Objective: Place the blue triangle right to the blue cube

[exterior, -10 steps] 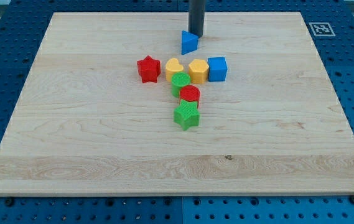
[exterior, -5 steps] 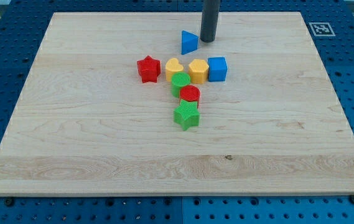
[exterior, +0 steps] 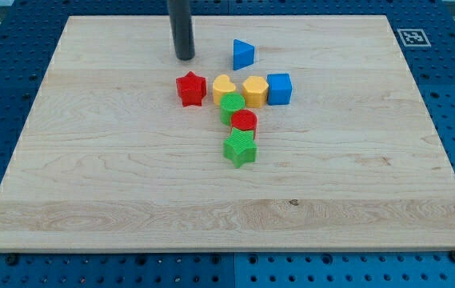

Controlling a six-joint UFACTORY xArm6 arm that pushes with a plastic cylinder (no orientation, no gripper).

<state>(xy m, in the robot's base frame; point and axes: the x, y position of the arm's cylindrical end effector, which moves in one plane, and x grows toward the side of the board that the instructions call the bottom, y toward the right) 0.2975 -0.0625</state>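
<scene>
The blue triangle [exterior: 243, 54] lies near the view's top, above and left of the blue cube [exterior: 279, 88]. The cube ends a row with a yellow hexagon [exterior: 254, 91] and a yellow heart-like block [exterior: 224, 86] to its left. My tip [exterior: 184, 58] rests on the board well left of the blue triangle, apart from it, and just above the red star [exterior: 190, 88]. It touches no block.
A green round block [exterior: 231, 106], a red block [exterior: 244, 122] and a green star [exterior: 240, 147] run down from the row. The wooden board [exterior: 91, 176] sits on a blue pegboard. A marker tag [exterior: 410, 37] is at the board's top right corner.
My tip has swung from just above and right of the blue triangle to well left of it. The triangle and the other blocks have not moved.
</scene>
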